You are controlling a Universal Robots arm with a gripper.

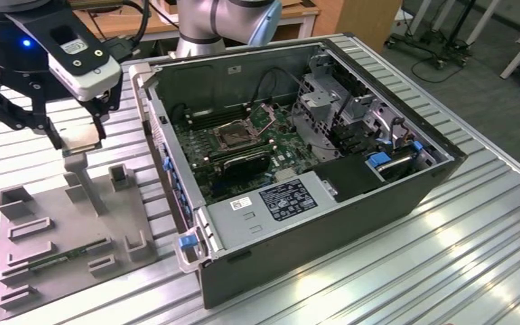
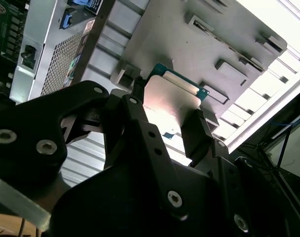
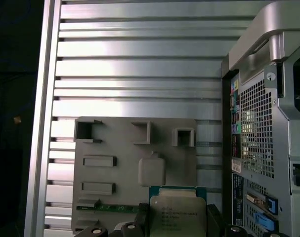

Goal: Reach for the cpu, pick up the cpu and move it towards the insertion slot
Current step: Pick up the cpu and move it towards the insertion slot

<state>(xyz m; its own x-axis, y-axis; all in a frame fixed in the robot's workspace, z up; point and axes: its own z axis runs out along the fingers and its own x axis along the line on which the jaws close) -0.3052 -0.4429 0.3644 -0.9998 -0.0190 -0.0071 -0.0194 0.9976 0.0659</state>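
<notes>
Cpu [image 1: 84,140] sits pinched by its edges in the gripper's [image 1: 79,132] closed jaws, clear above the grey holder [image 1: 61,227], well apart from the insertion slot [image 1: 235,135] inside the open case [image 1: 332,227], probably kept flat for a square seating.

Case top: the computer case [image 1: 351,217] lies open, so the socket [image 1: 235,135] is free from above.
Case wall: the near wall [image 1: 158,128] stands between the socket and the gripper [image 1: 79,139] holding the chip [image 1: 87,134].
Inside case: the memory slots stand close beside the socket.
Beside case: upright holder posts [image 1: 78,179] stand under the gripper.
</notes>
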